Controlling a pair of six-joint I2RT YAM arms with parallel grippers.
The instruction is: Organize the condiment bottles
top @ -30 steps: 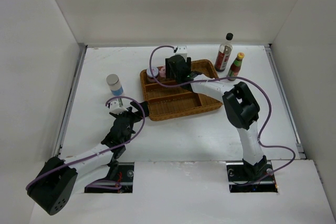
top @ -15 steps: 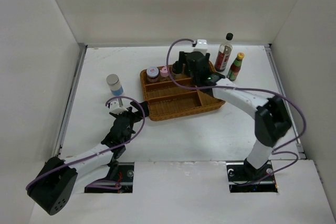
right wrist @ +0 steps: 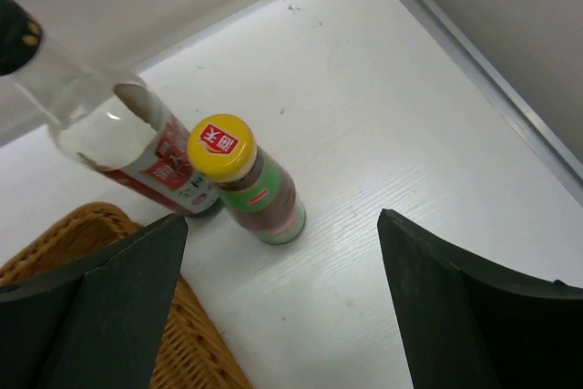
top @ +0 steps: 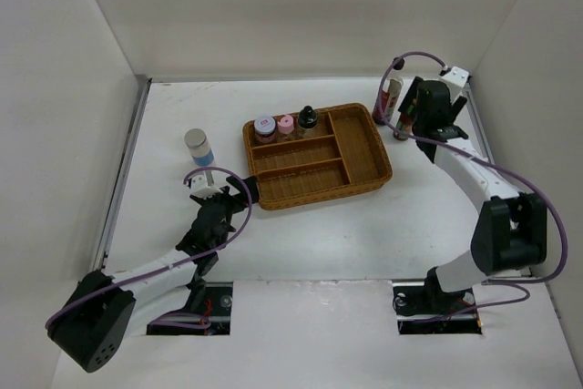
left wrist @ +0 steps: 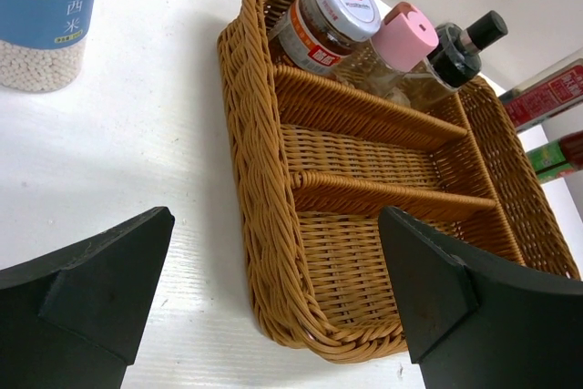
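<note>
Yellow-capped sauce bottle with green-red label (right wrist: 260, 190), probably rigid, light, tippy: best pinched mid-body by wide-open, empty right gripper (right wrist: 281, 225).

A white wood-grained table (top: 182, 107) was seen carrying four things directly. A brown wicker divided tray (top: 305, 178) was set near its middle. A grey-lidded, blue-labelled jar of pale grains (top: 198, 148) was stood upright, apart from the tray's left side. A tall dark red black-capped bottle (right wrist: 137, 152) and a yellow-capped green-and-red sauce bottle (right wrist: 250, 184) were stood just beside each other off the tray's far right corner.

Wicker tray (top: 357, 141) on white table (top: 346, 236)
</note>
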